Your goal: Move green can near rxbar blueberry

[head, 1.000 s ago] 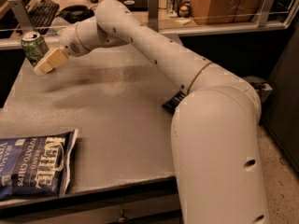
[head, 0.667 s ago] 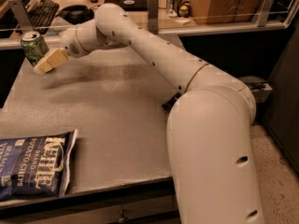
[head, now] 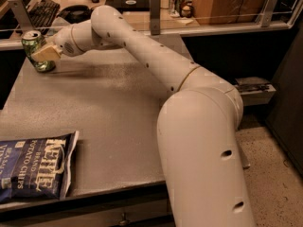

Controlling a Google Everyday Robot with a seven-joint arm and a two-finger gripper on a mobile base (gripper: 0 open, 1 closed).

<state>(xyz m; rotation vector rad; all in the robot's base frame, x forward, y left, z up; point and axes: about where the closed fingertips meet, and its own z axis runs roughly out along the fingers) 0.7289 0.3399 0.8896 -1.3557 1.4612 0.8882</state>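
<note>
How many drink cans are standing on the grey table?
1. The green can stands at the far left corner of the table, with the robot's hand right at it. The arm could be hiding others.

Green can [head: 32,40] upright at far left corner of table [head: 118,108]. Gripper [head: 43,53] against can's side, apparently touching. Chips bag [head: 33,169] flat at near left edge, well apart.

One green can [head: 34,40]; one chips bag [head: 35,169]; jaws pair at can
</note>
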